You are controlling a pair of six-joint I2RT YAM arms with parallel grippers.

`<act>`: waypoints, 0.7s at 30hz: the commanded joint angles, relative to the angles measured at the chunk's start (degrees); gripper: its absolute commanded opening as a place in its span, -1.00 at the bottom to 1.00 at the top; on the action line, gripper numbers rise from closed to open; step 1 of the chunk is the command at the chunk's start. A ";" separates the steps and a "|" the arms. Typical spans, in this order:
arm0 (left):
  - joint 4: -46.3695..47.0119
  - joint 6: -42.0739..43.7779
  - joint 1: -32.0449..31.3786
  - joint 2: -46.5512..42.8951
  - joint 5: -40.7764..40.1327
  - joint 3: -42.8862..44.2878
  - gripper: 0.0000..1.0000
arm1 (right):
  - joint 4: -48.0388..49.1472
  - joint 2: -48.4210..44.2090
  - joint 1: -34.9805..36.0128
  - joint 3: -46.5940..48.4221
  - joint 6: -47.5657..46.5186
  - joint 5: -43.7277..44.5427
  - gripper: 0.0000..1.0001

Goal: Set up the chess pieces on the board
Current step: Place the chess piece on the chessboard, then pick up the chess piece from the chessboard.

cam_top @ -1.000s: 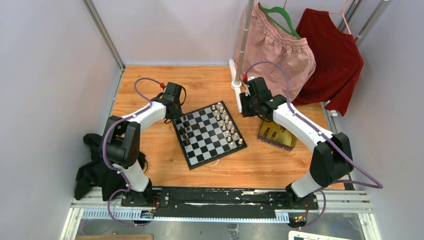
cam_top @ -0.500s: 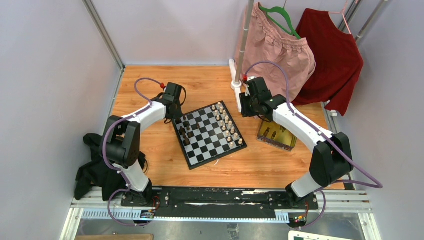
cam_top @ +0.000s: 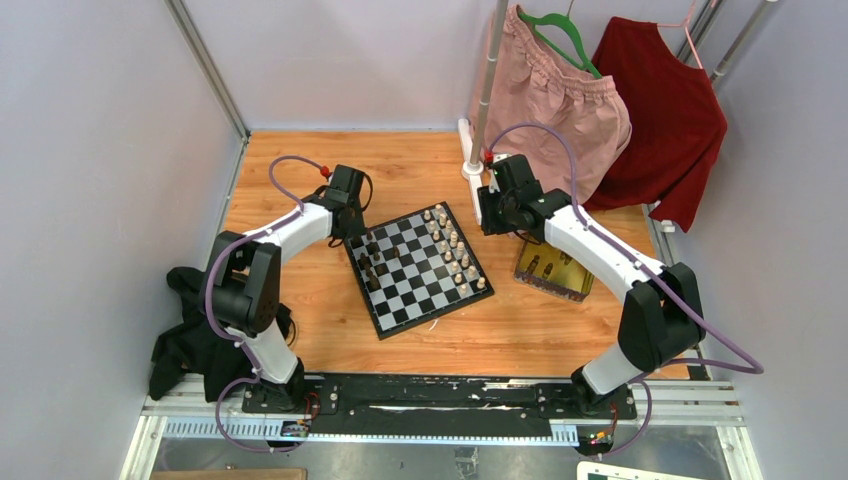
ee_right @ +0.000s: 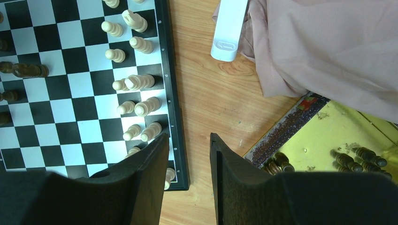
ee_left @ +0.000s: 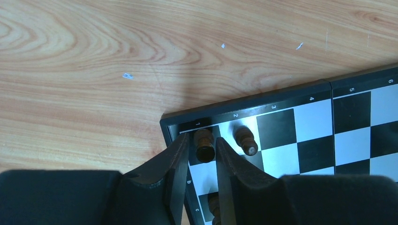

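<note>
Dark-brown piece (ee_left: 204,149) sits on the board's (ee_left: 281,93) corner square between the unmoved left gripper's (ee_left: 202,138) jaws (gripped or released, I cannot tell); right gripper (ee_right: 188,137), open, empty, also unmoved.

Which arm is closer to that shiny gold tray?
Right. The right gripper hangs between the board and the tray; the left gripper is across the board, jaws around a dark piece.

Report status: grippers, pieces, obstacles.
Left gripper around dark piece on board corner, grip unclear. Right gripper open, empty, beside board. More dark pieces in gold tray. Nothing blocking.
</note>
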 commanded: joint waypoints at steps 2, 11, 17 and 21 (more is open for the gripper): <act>0.27 0.09 0.42 -0.37 -0.57 -0.08 -0.32 | 0.63 0.56 -0.66 0.45 0.37 -0.55 -0.17; 0.86 0.49 0.29 -10.07 -5.57 -1.08 -0.31 | 0.63 0.89 -0.67 1.38 0.38 -0.82 -0.17; 1.21 3.78 -3.67 -18.78 -8.47 -2.82 -0.03 | 0.63 1.40 -0.61 1.83 0.37 -0.43 -0.17; 1.32 5.98 -8.80 -21.42 -7.95 -3.80 0.15 | 0.42 1.40 -0.58 1.75 0.19 0.54 -0.17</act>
